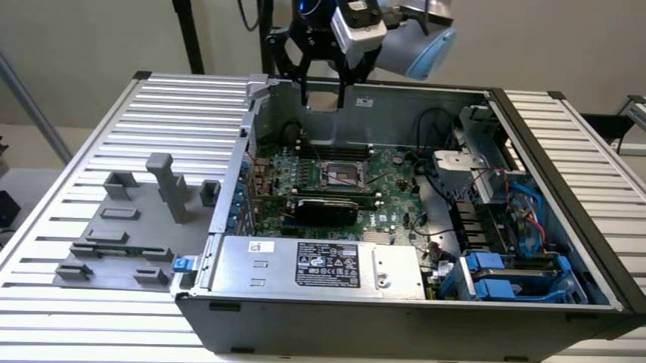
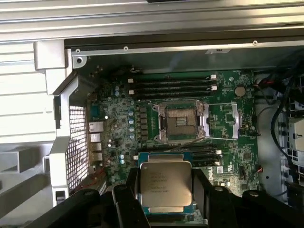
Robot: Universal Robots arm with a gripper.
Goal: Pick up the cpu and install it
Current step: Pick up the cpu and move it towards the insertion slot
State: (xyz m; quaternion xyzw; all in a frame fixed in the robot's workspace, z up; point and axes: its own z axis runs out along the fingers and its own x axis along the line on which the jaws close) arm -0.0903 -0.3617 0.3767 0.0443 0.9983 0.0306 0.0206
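Note:
The cpu point(image 2: 164, 185), a flat square chip with a pale metal top, sits clamped between my black fingers point(image 2: 131, 183) in the wrist view. In the exterior view my gripper point(image 1: 322, 97) hangs high over the far rim of the open computer case point(image 1: 404, 318), with the pale cpu point(image 1: 322, 101) between its fingertips. The open socket point(image 2: 181, 122) on the green motherboard point(image 2: 114, 142) lies below and ahead of the chip, its metal load frame folded back. From outside, the socket point(image 1: 343, 175) shows as a dark square in the middle of the board.
Grey fixture blocks point(image 1: 141, 219) stand on the slatted table point(image 1: 60, 318) at the exterior view's left. Inside the case are a power supply point(image 1: 318, 265), black cables point(image 1: 434, 128), blue drive caddies point(image 1: 504, 276) and memory slots point(image 2: 171, 85) near the socket.

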